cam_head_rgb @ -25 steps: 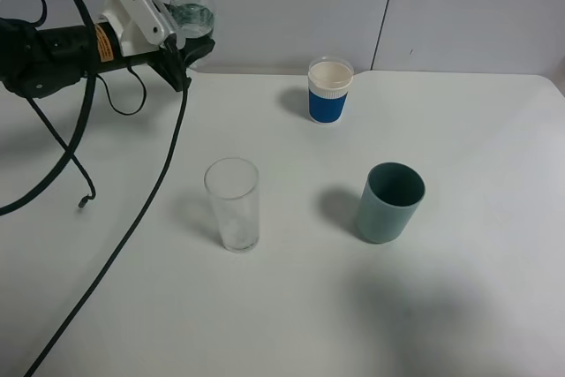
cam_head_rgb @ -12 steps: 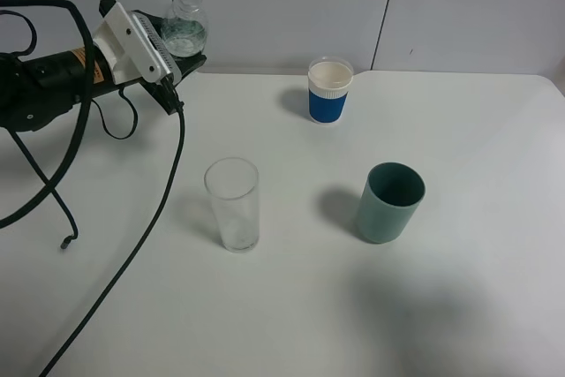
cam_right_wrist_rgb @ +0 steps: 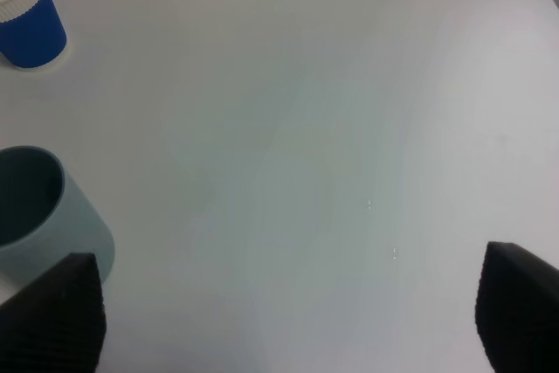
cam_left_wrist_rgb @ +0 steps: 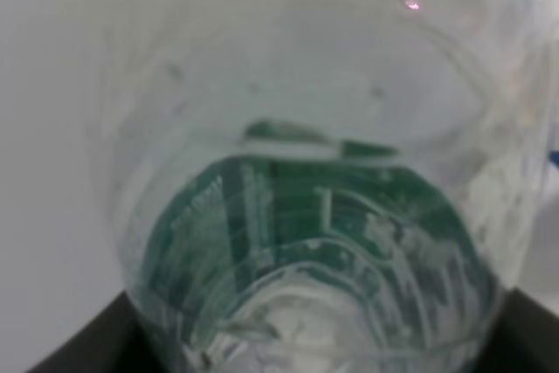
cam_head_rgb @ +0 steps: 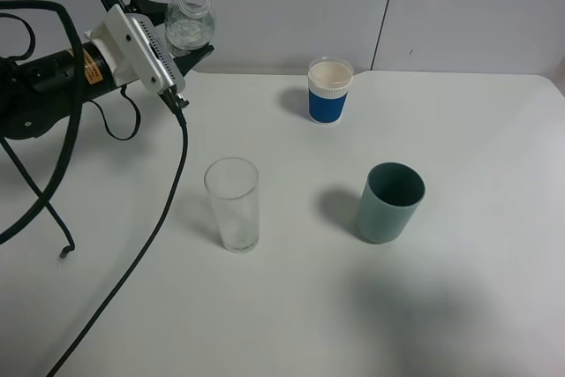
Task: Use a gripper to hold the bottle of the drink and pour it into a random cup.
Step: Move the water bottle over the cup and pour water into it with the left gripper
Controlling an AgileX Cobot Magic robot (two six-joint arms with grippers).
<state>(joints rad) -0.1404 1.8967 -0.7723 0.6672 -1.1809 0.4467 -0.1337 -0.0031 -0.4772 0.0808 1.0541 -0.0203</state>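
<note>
The bottle of the drink point(cam_head_rgb: 190, 19) hangs above the table's far left corner, tilted, its open mouth up and a little toward the right. My left gripper point(cam_head_rgb: 181, 34), black with a white bracket and an orange label, is shut on the bottle's lower body. Up close the bottle point(cam_left_wrist_rgb: 306, 216) fills the left wrist view, clear liquid and green label showing, with black jaws at its sides. The cup point(cam_head_rgb: 233, 205), a tall clear glass, stands on the table in front of and to the right of the bottle. My right gripper point(cam_right_wrist_rgb: 284, 312) is open over bare table, fingertips point(cam_right_wrist_rgb: 52, 312) wide apart.
A blue cup with a white rim point(cam_head_rgb: 329, 90) stands at the back centre and a teal cup point(cam_head_rgb: 389, 202) to the right of the glass. The teal cup point(cam_right_wrist_rgb: 35, 216) lies near my right gripper. A black cable point(cam_head_rgb: 141, 245) trails across the left of the white table point(cam_head_rgb: 477, 306).
The left gripper has swung and rolled with the bottle, tipping it further so that its mouth shows. The trailing cable has slid along the table. The cups have not moved.
</note>
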